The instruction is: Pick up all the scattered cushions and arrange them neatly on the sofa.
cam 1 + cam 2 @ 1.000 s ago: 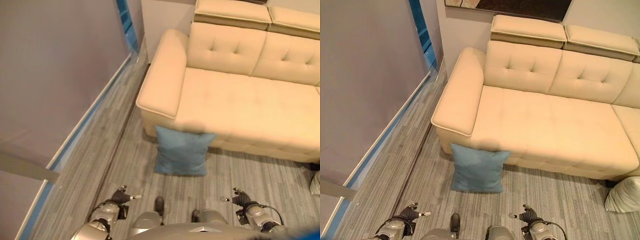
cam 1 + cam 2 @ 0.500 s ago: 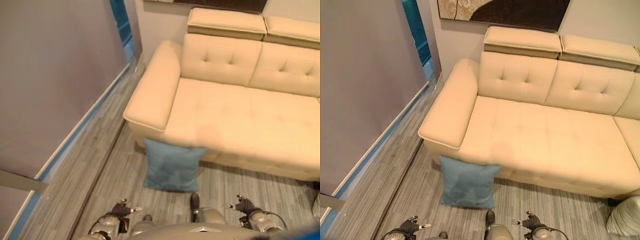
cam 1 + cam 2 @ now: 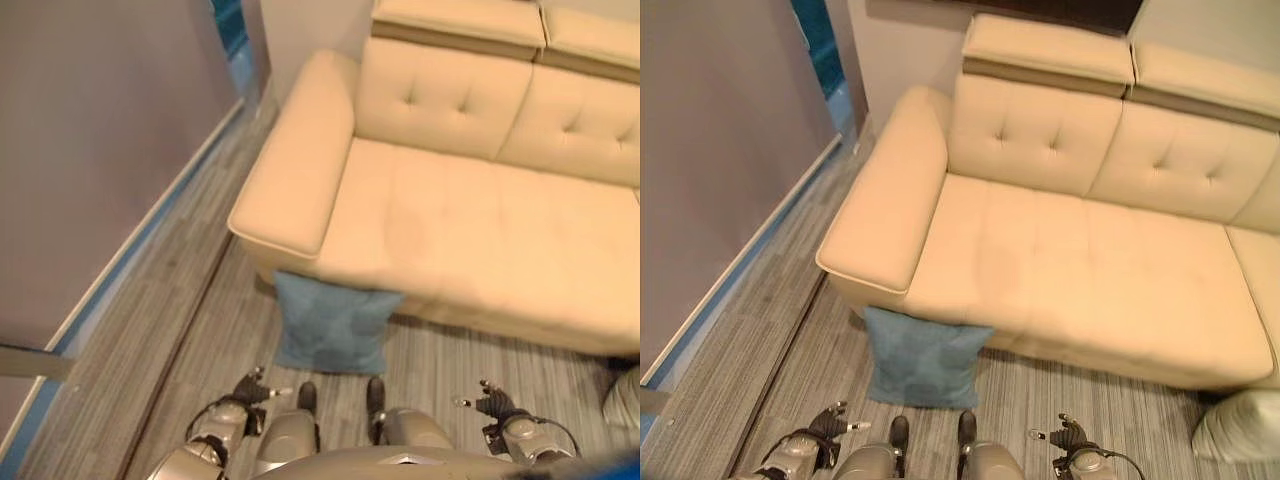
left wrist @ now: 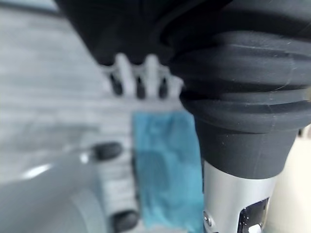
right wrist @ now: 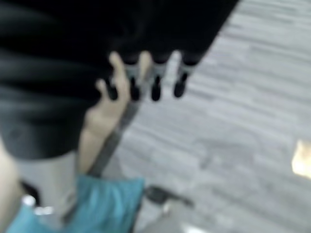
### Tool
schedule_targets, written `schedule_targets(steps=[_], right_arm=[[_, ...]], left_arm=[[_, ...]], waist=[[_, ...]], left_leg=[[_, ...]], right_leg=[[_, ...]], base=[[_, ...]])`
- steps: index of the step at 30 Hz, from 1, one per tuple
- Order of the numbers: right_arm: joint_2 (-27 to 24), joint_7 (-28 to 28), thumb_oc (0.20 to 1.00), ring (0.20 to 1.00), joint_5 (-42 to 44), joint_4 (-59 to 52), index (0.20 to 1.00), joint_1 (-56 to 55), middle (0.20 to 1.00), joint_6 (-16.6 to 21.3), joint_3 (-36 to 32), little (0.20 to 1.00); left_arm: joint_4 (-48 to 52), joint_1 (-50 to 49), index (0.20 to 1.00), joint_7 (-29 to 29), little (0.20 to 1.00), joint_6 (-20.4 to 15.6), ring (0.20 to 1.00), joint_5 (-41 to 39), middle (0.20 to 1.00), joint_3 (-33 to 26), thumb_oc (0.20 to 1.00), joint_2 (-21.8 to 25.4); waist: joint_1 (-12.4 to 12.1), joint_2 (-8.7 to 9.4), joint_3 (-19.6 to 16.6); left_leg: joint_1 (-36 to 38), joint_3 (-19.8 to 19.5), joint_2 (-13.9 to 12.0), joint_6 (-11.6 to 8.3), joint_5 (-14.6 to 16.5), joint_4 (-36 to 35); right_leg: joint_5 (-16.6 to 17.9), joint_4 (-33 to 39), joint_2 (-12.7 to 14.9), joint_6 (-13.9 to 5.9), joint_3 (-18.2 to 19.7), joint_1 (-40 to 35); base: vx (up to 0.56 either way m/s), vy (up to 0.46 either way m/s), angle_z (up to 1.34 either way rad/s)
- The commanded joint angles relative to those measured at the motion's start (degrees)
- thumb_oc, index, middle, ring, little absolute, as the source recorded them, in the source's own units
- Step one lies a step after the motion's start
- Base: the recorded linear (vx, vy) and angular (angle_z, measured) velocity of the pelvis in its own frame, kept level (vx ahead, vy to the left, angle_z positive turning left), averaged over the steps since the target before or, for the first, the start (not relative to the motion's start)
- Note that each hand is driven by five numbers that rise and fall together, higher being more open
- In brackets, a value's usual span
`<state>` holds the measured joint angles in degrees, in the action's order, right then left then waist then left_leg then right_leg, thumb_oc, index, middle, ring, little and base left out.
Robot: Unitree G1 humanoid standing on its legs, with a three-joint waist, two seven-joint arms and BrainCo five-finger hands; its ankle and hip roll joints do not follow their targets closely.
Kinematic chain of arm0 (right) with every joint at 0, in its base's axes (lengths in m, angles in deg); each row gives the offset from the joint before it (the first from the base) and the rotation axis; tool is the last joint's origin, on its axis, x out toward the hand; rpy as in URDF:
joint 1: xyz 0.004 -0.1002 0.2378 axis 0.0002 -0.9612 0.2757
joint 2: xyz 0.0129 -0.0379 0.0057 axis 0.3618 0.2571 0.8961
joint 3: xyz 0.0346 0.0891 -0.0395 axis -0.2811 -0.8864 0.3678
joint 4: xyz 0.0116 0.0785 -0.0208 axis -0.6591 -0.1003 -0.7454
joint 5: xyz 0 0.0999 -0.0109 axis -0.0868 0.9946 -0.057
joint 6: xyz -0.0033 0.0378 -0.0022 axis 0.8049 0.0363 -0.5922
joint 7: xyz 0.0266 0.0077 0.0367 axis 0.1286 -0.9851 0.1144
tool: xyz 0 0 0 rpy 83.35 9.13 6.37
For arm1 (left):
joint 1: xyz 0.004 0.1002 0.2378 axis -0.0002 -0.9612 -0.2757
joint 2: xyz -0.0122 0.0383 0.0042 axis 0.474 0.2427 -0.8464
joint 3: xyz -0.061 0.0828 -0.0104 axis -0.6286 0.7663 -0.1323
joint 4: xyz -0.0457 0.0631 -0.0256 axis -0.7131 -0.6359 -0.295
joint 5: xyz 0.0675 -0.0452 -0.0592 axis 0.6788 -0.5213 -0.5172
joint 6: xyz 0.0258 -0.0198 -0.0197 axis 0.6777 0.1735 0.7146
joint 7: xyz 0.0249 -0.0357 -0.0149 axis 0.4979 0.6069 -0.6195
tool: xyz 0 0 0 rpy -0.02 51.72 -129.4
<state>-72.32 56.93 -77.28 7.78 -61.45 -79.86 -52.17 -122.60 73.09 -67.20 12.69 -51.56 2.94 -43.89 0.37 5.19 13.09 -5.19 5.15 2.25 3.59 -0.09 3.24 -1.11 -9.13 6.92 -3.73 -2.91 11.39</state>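
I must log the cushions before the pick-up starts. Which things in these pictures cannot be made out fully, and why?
- Pale grey-white cushion on the floor: cut off by the right eye view's right edge; its shape is unclear.
- Square blue fabric cushion: cut off by the right wrist view's bottom edge.
- Left robot hand and right robot hand: small at the bottom of the left eye view; neither touches a cushion.
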Motion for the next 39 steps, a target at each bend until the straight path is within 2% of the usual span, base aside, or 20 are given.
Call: schedule_targets(steps=[1,3,4,6,8,9,10,12,13,14,16,17,19,20,22,23,27,28,36,39], right_arm=[[-1.0,-0.9,1.000,1.000,0.3,0.0,1.000,1.6,1.000,0.7,2.3,1.000],[-0.9,-0.9,1.000,1.000,0.2,-0.2,1.000,1.7,1.000,0.8,2.5,1.000],[-1.0,-0.7,1.000,1.000,0.3,0.2,1.000,1.9,1.000,0.9,2.9,1.000],[-1.0,-0.8,1.000,1.000,0.1,0.2,1.000,2.5,1.000,1.1,3.7,1.000],[-1.3,-0.9,1.000,1.000,0.4,-0.2,1.000,2.4,1.000,1.5,4.0,1.000],[-1.5,-0.8,1.000,1.000,1.0,0.0,1.000,1.7,1.000,1.6,4.1,1.000],[-1.7,-0.9,1.000,1.000,0.9,0.1,1.000,1.5,1.000,1.6,3.7,1.000],[-1.8,-1.0,1.000,1.000,0.9,0.0,1.000,1.5,1.000,1.6,4.0,1.000],[-2.4,-0.9,1.000,1.000,1.4,0.1,1.000,0.4,1.000,1.9,3.5,1.000],[-2.4,-0.9,1.000,1.000,1.4,0.1,1.000,0.4,1.000,1.9,3.5,1.000],[-3.0,-1.2,1.000,1.000,1.8,0.1,1.000,-0.1,1.000,2.1,2.8,1.000],[-3.0,-1.2,1.000,1.000,1.8,0.1,1.000,-0.1,1.000,2.1,2.8,1.000],[-3.5,-0.9,1.000,1.000,2.2,-0.2,1.000,-0.5,1.000,2.0,2.8,1.000],[-3.4,-1.0,1.000,1.000,2.4,-0.2,1.000,-1.3,1.000,1.9,2.8,1.000],[-3.3,-0.9,1.000,1.000,2.4,0.1,1.000,-1.3,1.000,1.8,3.1,1.000],[-3.3,-0.9,1.000,1.000,2.6,-0.1,1.000,-1.5,1.000,2.0,3.1,1.000],[-3.4,-0.8,1.000,1.000,2.9,-0.9,1.000,-1.6,1.000,2.2,2.7,1.000],[-3.6,-0.8,1.000,1.000,3.0,-1.1,1.000,-1.7,1.000,2.2,2.3,1.000],[-2.7,-0.8,1.000,1.000,3.9,-2.4,1.000,0.6,1.000,2.5,2.2,1.000],[-2.4,-0.7,1.000,1.000,4.1,-2.2,1.000,0.8,1.000,2.5,2.1,1.000]], left_arm=[[1.1,-0.8,1.000,-1.0,1.000,-1.6,1.000,-0.5,1.000,-3.2,1.000,3.8],[1.5,-0.6,1.000,-1.3,1.000,-1.8,1.000,-0.9,1.000,-3.6,1.000,4.2],[1.8,-0.4,1.000,-1.3,1.000,-2.0,1.000,-0.8,1.000,-3.7,1.000,4.5],[2.2,0.4,1.000,-1.4,1.000,-2.0,1.000,-0.9,1.000,-3.5,1.000,4.3],[2.4,0.4,1.000,-1.2,1.000,-2.0,1.000,-0.9,1.000,-3.3,1.000,4.0],[2.1,0.5,1.000,-1.1,1.000,-2.0,1.000,-0.7,1.000,-2.9,1.000,3.8],[2.0,0.5,1.000,-1.1,1.000,-2.2,1.000,-0.7,1.000,-2.7,1.000,3.4],[1.7,0.5,1.000,-1.0,1.000,-2.0,1.000,-0.2,1.000,-2.5,1.000,3.0],[1.0,-0.1,1.000,-0.5,1.000,-1.8,1.000,-0.1,1.000,-2.0,1.000,2.3],[1.0,-0.1,1.000,-0.5,1.000,-1.8,1.000,-0.1,1.000,-2.0,1.000,2.2],[1.1,0.4,1.000,-0.3,1.000,-1.7,1.000,0.2,1.000,-1.3,1.000,1.6],[1.1,0.4,1.000,-0.3,1.000,-1.7,1.000,0.2,1.000,-1.3,1.000,1.6],[1.3,0.0,1.000,-0.1,1.000,-1.8,1.000,0.1,1.000,-1.4,1.000,1.4],[1.8,0.4,1.000,-0.1,1.000,-1.7,1.000,-0.6,1.000,-0.7,1.000,1.1],[2.2,0.4,1.000,0.0,1.000,-1.9,1.000,-0.8,1.000,-0.2,1.000,1.2],[3.1,0.6,1.000,-0.2,1.000,-2.2,1.000,-1.4,1.000,0.1,1.000,1.5],[4.1,0.8,1.000,-0.6,1.000,-2.4,1.000,-2.1,1.000,0.1,1.000,1.7],[4.4,1.4,1.000,-0.7,1.000,-2.4,1.000,-1.9,1.000,0.8,1.000,1.7],[10.2,3.5,1.000,-2.0,1.000,-4.0,1.000,-2.4,1.000,1.0,1.000,4.9],[10.9,3.7,1.000,-2.4,1.000,-4.2,1.000,-2.5,1.000,0.6,1.000,5.7]], waist=[[-2.6,2.40,0.0],[-3.1,2.27,0.1],[-2.7,2.16,-0.2],[-2.8,1.99,0.0],[-2.2,1.46,-0.1],[-1.3,1.02,-0.1],[-1.8,1.13,0.0],[-1.5,0.97,-0.1],[-0.4,0.76,-0.4],[-0.3,0.73,-0.4],[0.0,1.04,0.6],[0.0,1.03,0.6],[-0.2,1.77,1.0],[0.2,3.19,0.9],[-0.2,3.12,0.7],[-0.1,2.74,-0.3],[0.4,2.29,-0.6],[1.0,2.17,-0.5],[-0.1,2.94,1.4],[-0.5,3.35,1.4]], left_leg=[[-2.0,-2.1,-1.9,-4.00,6.8,8.7],[-1.5,-1.7,-1.7,-3.79,6.8,8.2],[-0.6,-2.1,-1.0,-3.46,6.2,6.5],[0.7,-2.3,-0.5,-3.18,5.4,4.1],[0.6,-3.2,-0.4,-3.36,4.5,3.4],[0.3,-4.7,-0.1,-3.46,3.4,2.8],[-0.1,-4.7,0.0,-3.86,3.5,3.4],[-0.4,-5.1,0.1,-4.15,3.3,3.6],[-1.4,-6.6,0.3,-5.98,2.4,5.2],[-1.4,-6.7,0.3,-5.99,2.4,5.3],[-5.1,-6.1,-0.6,-8.14,-0.3,11.2],[-5.2,-6.1,-0.6,-8.14,-0.3,11.2],[-6.9,-7.6,-0.2,-8.71,-1.0,17.3],[-8.9,-6.6,-3.4,-8.09,-1.1,20.9],[-8.3,-8.3,-3.5,-8.06,-0.7,18.5],[-7.1,-9.7,-6.3,-8.80,-1.0,11.5],[-5.5,-11.3,-6.2,-9.14,-0.3,9.0],[-6.1,-10.1,-6.1,-9.11,0.2,9.9],[-8.0,-4.4,-4.1,-7.72,6.1,15.3],[-8.6,-4.1,-4.2,-7.46,7.0,16.5]], right_leg=[[7.8,3.0,6.6,-6.29,-0.5,-5.1],[7.6,2.7,6.3,-6.32,-3.0,-4.9],[6.3,2.9,3.6,-5.74,-1.9,-4.1],[5.0,3.5,1.0,-4.56,-3.3,-3.4],[3.2,2.5,-1.1,-4.19,0.1,-3.2],[1.2,0.4,-5.3,-2.50,5.9,-2.7],[1.0,1.2,-4.1,-2.51,3.4,-3.6],[0.6,1.7,-4.4,-2.13,3.4,-4.1],[-0.2,3.2,-5.9,-0.56,5.2,-5.5],[-0.2,3.2,-5.9,-0.55,5.1,-5.5],[0.1,4.4,-5.4,0.25,3.7,-6.6],[0.1,4.4,-5.4,0.25,3.7,-6.6],[0.6,5.4,-5.4,1.04,3.4,-7.6],[1.1,7.9,-3.9,1.23,2.3,-9.3],[1.1,9.0,-4.0,0.94,2.3,-9.8],[1.0,10.3,-3.9,0.20,2.2,-10.0],[0.8,10.0,-3.1,-0.61,2.9,-9.7],[0.7,10.2,-2.4,-0.88,3.0,-9.9],[2.9,10.3,2.0,-3.86,6.0,-7.9],[3.2,10.9,2.6,-4.33,6.1,-8.1]], base=[[0.07,0.124,-0.77],[0.08,0.118,-0.51],[0.10,0.128,-0.27],[0.08,0.078,0.02],[0.04,0.004,0.30],[0.00,-0.052,0.35],[0.00,-0.057,0.42],[0.01,-0.115,0.48],[0.03,-0.141,0.52],[0.02,-0.124,0.75],[-0.06,-0.076,0.96],[-0.08,-0.088,0.74],[-0.04,-0.100,0.52],[-0.01,-0.079,0.23],[0.05,0.009,0.30],[0.08,0.060,0.24],[0.11,0.140,0.06],[0.12,0.318,0.04],[0.04,0.208,-0.36],[0.05,0.082,-0.15]])
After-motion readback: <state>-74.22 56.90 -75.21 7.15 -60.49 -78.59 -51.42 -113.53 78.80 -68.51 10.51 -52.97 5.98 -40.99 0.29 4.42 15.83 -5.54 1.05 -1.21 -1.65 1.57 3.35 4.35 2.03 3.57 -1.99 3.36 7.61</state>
